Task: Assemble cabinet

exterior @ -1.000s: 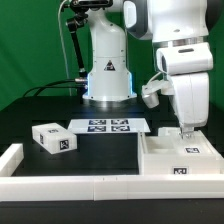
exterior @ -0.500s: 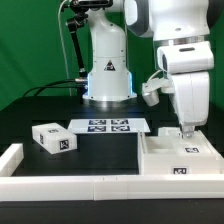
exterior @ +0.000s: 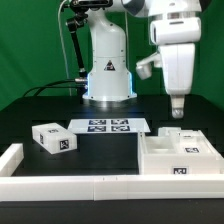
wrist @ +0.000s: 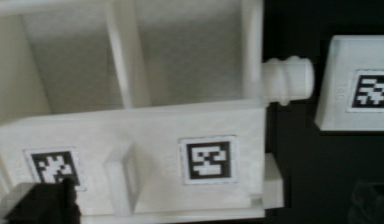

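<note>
The cabinet [exterior: 180, 158], a large white box with tags, lies on the table at the exterior view's right. It fills the wrist view [wrist: 153, 140], showing inner dividers and two tags. A round knob [wrist: 342, 84] sits against the cabinet's side. A small white tagged block [exterior: 52, 139] lies apart at the exterior view's left. My gripper [exterior: 178, 110] hangs above the cabinet, clear of it, open and empty. One dark finger [wrist: 47, 205] shows at the wrist view's edge.
The marker board [exterior: 105, 126] lies flat in front of the robot base [exterior: 108, 75]. A low white border rail [exterior: 90, 186] runs along the table's front and the exterior view's left side.
The gripper has risen up and sideways from the cabinet's top, where its fingers were down at the box. It carries nothing. The parts have not moved.
</note>
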Robot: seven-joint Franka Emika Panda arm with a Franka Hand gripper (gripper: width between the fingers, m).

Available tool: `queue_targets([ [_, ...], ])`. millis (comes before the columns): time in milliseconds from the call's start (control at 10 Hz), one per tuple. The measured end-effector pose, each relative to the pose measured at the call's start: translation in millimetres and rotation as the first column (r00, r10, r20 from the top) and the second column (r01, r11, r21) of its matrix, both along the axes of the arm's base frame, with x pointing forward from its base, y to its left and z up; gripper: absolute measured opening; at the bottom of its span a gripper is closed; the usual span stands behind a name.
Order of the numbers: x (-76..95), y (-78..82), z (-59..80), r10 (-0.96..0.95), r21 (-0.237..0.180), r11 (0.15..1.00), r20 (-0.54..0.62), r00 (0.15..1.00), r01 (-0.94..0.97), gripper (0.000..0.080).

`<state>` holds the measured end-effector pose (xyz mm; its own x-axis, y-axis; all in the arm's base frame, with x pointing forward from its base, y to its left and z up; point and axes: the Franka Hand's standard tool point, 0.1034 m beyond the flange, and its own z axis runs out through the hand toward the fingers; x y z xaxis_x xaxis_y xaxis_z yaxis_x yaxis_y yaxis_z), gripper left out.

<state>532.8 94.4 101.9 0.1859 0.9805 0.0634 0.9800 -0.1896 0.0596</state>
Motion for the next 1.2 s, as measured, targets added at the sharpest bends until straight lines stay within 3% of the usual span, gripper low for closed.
queue_targets([
  [300, -53.4, -2.2, 16.1, -0.041, -0.036, 0.999, 0.003, 0.999, 0.041, 0.0798],
  [500, -86.0, 1.6, 3.1, -0.025, -0.032, 0.999, 0.001, 1.000, 0.025, 0.0796],
  [700, -98.1, 5.5, -13.7, -0.021, -0.011, 1.000, -0.003, 1.000, 0.021, 0.0796],
  [1200, -103.9, 14.5, -44.3, -0.027, 0.031, 0.999, -0.025, 0.999, 0.028, 0.0796],
])
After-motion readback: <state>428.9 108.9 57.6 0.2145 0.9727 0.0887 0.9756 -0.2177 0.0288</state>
